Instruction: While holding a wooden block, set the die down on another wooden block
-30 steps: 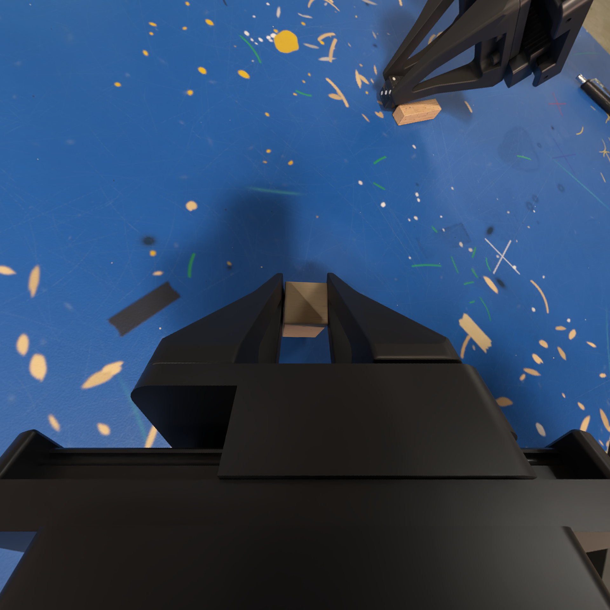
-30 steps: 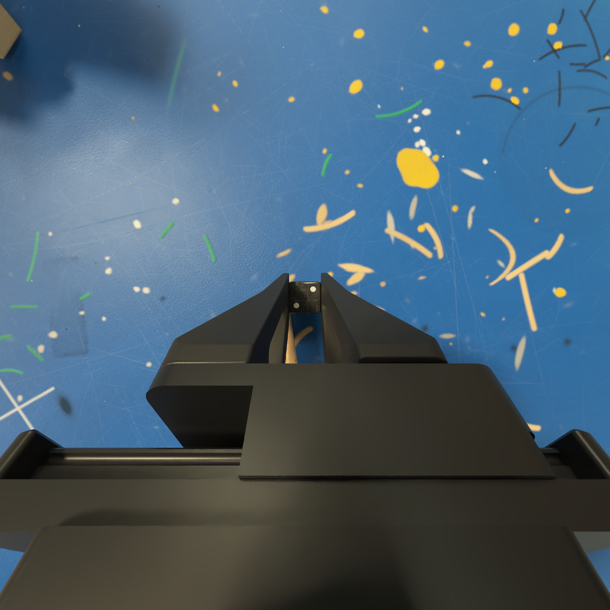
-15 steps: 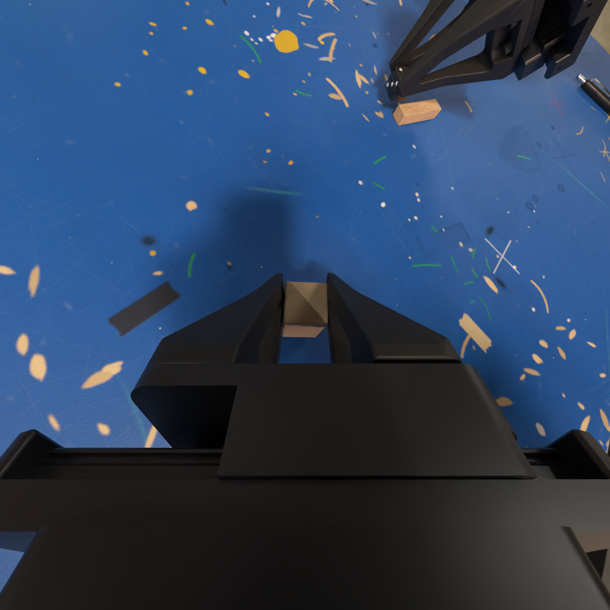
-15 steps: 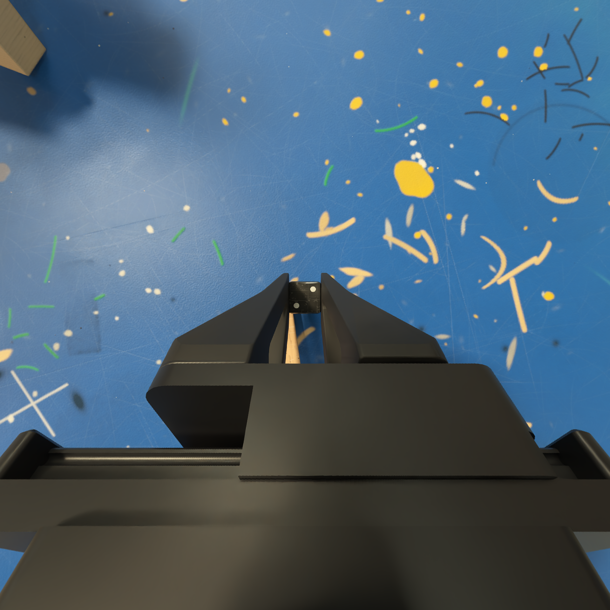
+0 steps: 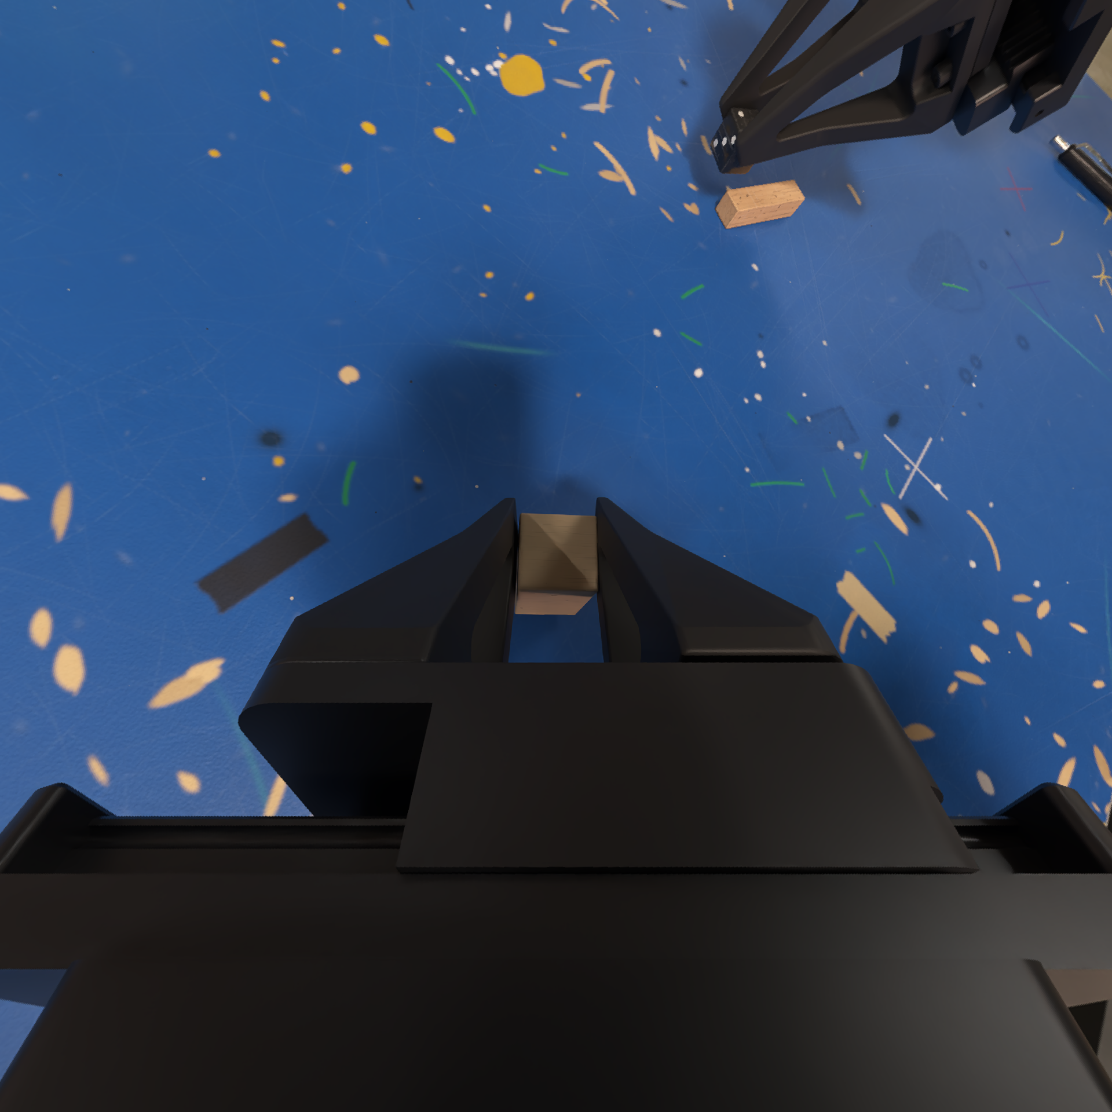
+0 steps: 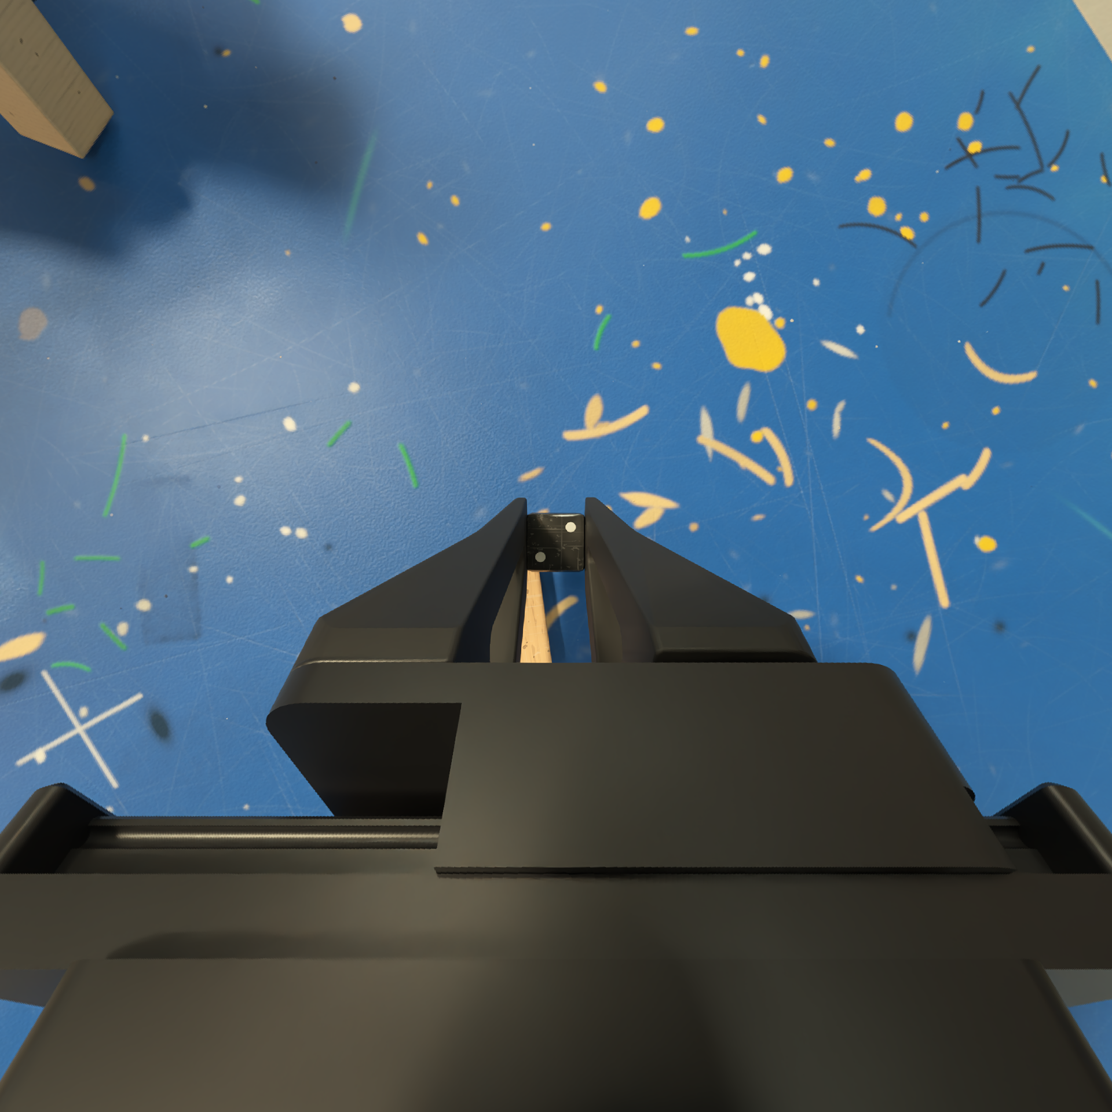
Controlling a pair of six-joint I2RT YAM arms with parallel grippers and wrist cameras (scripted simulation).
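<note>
My left gripper (image 5: 556, 544) is shut on a pale wooden block (image 5: 556, 556) and holds it above the blue table. My right gripper (image 6: 555, 538) is shut on a black die with white pips (image 6: 555, 541); it also shows at the top right of the left wrist view (image 5: 731, 144), holding the die (image 5: 725, 144) above the table. A second wooden block (image 5: 759, 203) lies flat on the table just below and right of the die. A strip of it shows between my right fingers (image 6: 534, 617). The held block's corner shows at the right wrist view's top left (image 6: 45, 90).
The blue table top (image 5: 240, 271) is flecked with yellow, tan, green and white paint marks. A black strip (image 5: 262, 562) lies flat to the left of my left gripper. A black pen-like rod (image 5: 1083, 168) lies at the far right edge.
My right gripper has risen with the die, up and a little away from the lying block. The left gripper and its block have not moved.
</note>
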